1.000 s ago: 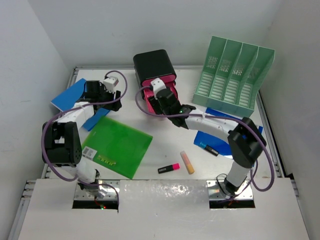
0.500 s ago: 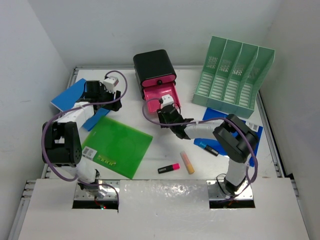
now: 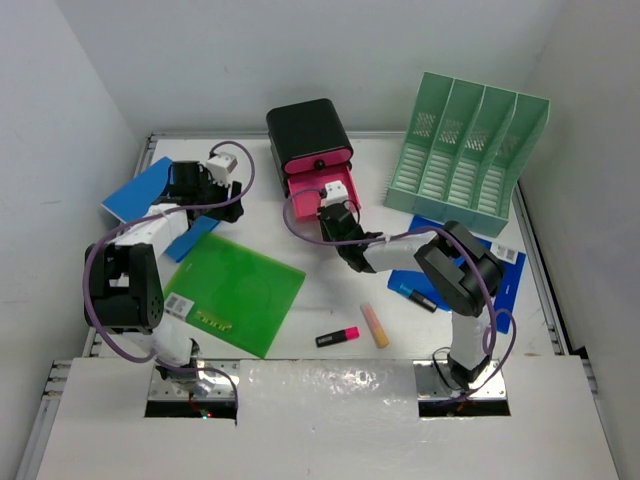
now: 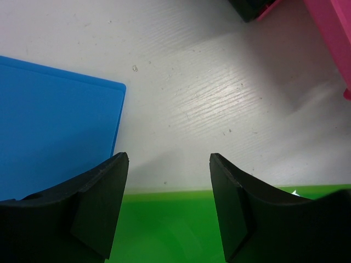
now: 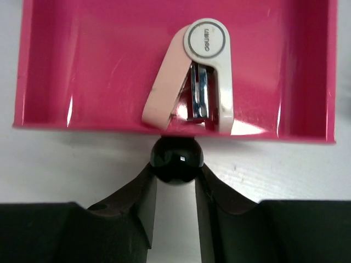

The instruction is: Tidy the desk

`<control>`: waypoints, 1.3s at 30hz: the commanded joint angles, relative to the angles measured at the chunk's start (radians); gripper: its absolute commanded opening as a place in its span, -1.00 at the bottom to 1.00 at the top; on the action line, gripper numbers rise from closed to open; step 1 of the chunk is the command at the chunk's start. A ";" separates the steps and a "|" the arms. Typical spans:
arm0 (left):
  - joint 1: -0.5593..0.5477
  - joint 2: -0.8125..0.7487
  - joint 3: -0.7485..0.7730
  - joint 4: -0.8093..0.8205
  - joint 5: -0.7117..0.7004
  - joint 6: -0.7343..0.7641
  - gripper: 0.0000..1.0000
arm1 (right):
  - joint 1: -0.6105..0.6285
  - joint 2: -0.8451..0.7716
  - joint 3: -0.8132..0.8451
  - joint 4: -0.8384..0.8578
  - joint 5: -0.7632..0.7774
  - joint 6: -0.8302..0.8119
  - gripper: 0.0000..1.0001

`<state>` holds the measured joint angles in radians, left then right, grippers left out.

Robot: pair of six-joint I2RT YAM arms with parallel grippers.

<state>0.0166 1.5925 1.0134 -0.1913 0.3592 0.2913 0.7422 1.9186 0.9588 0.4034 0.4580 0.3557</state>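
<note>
desk (image 3: pixel 330 300); right wrist reveals knob (image 5: pixel 176 160), stapler (image 5: pixel 189 66)

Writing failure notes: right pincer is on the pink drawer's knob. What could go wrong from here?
The right pincer pinches only the small round knob, so it might slip off mid-move. The stapler lies against the pink drawer front wall; a jerk could shift it. Nothing braces the black drawer unit, which might slide.

White desk (image 3: pixel 325 295). Hot-pink drawer (image 5: pixel 109 66), glossy black knob (image 5: pixel 176 160). White and pale-peach stapler (image 5: pixel 207 60). Bright green folder (image 3: pixel 240 285), white barcode label (image 3: pixel 178 303). Mint file rack (image 3: pixel 468 155), panels perforated in dot grid. Black marker (image 3: pixel 338 336), pink end.
</note>
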 commanded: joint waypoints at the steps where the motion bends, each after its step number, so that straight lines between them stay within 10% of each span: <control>1: 0.008 0.007 0.030 0.020 0.007 0.016 0.19 | -0.004 -0.017 0.086 0.139 0.057 -0.023 -0.42; 27: 0.009 0.029 0.019 0.035 0.012 0.028 0.19 | -0.079 0.258 0.414 0.328 0.100 -0.058 -0.46; 39: 0.009 0.032 0.021 0.033 0.018 0.031 0.18 | -0.083 0.237 0.311 0.427 0.084 -0.072 -0.39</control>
<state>0.0170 1.6291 1.0134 -0.1898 0.3603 0.3099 0.6640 2.1754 1.2625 0.7879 0.5419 0.3058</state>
